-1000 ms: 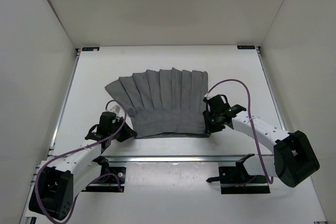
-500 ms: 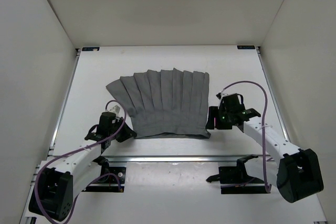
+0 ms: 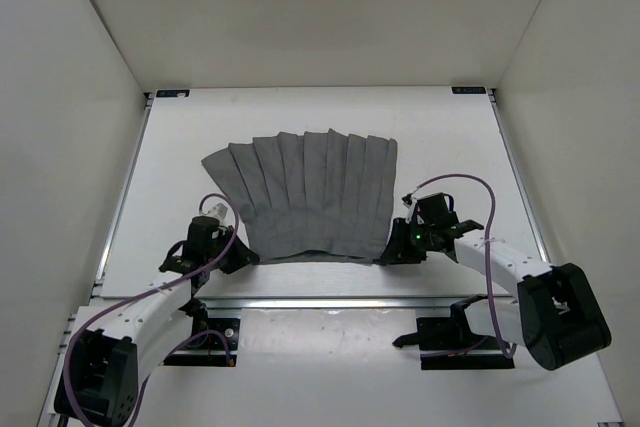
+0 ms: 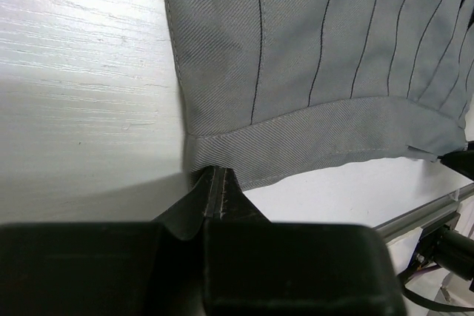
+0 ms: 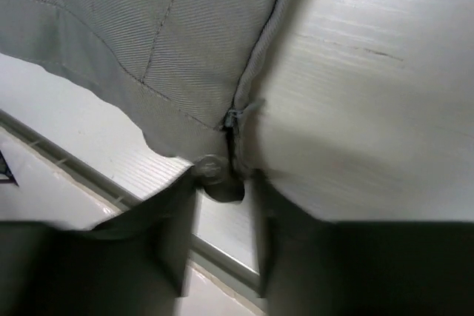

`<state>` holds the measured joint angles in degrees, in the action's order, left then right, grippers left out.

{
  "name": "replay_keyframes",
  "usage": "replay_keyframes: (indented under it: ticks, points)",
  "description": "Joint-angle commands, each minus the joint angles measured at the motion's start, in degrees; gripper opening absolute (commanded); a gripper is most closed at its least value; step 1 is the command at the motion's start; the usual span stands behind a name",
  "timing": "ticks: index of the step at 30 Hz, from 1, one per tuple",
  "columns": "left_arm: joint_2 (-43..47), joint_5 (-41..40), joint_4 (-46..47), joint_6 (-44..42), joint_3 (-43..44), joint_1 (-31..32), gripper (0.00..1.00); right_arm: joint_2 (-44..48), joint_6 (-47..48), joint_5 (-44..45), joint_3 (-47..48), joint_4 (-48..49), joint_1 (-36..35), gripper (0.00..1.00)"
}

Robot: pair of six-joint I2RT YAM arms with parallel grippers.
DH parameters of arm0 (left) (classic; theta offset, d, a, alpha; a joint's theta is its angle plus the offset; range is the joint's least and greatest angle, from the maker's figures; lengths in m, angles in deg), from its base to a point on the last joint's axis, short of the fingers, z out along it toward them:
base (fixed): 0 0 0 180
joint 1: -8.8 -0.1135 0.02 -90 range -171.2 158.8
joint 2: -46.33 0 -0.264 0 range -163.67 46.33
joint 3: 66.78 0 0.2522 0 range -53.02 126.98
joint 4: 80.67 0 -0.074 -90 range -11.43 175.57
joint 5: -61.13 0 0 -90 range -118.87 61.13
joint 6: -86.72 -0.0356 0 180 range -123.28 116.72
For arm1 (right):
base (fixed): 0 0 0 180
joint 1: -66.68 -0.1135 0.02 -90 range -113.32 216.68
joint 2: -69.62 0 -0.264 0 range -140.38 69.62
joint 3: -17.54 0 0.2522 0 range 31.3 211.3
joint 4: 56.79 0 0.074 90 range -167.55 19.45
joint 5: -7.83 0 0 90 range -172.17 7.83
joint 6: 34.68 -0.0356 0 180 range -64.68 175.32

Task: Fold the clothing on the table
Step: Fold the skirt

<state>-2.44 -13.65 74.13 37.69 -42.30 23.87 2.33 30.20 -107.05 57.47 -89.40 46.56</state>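
**Overhead view.** A white table with a thin metal rail along its near edge stands between plain white walls. A grey pleated skirt lies fanned out flat at the middle of the table, narrow end nearest the arms. The left gripper sits at the skirt's near left corner and the right gripper at its near right corner.

**Left wrist view.** The left gripper is clenched, its tips pinching the corner of the skirt at the stitched band. The bare table shows a faint brushed grain.

**Right wrist view.** The right gripper has its jaws apart on either side of the skirt's corner, not pressing it. A zip and a button lie in the gap.

**Change.** Half a second earlier the right gripper stood at the skirt's right edge. It now reaches the corner again. The left gripper has kept its place, and the skirt lies almost as before.
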Motion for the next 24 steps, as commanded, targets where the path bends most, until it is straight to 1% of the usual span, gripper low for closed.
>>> replay_keyframes:
  ticks: [1,2,3,5,8,12,15,16,17,18,21,24]
  points:
    - [1.1,-0.5,-1.3,-0.6,-0.4,-0.4,0.00,-0.8,-0.9,-2.3,-1.4,4.5,0.6,0.25]
    - [1.1,-0.5,-1.5,-1.1,-0.1,-0.4,0.00,-0.7,0.0,-1.9,-0.8,4.5,1.0,0.03]
    - [1.0,-0.5,-2.3,-1.3,0.5,-0.4,0.00,-0.7,0.2,-2.0,-0.6,4.0,1.4,0.00]
    - [0.8,-0.9,-5.0,-3.0,2.9,-0.7,0.00,-0.4,2.9,-1.8,2.1,0.9,3.2,0.00]
    - [1.9,-1.6,-9.5,-4.7,7.4,-0.3,0.00,3.7,5.8,-0.8,5.9,-5.4,4.3,0.00]
    - [4.5,-2.0,-14.6,-5.9,12.3,0.8,0.00,9.7,8.9,-3.8,8.5,-11.3,5.6,0.00]
    - [6.4,-1.5,-15.4,-5.0,12.3,1.5,0.00,12.3,8.5,-4.1,8.2,-13.0,5.8,0.00]
    - [6.4,0.0,-15.2,-5.2,11.3,1.5,0.11,12.6,7.7,-4.4,7.8,-12.8,5.5,0.01]
    - [6.0,0.9,-14.1,-4.6,10.7,1.6,0.30,12.4,7.8,-4.4,8.0,-12.4,5.4,0.00]
    - [5.1,1.6,-12.9,-4.1,9.4,2.0,0.54,12.1,7.5,-4.6,7.8,-11.9,4.8,0.00]
    - [4.4,0.5,-10.4,-1.3,6.7,5.0,0.58,11.5,7.0,-4.6,7.7,-10.9,3.8,0.00]
    - [4.9,0.6,-8.2,0.9,4.0,5.0,0.57,11.0,6.8,-4.9,7.4,-10.2,3.5,0.00]
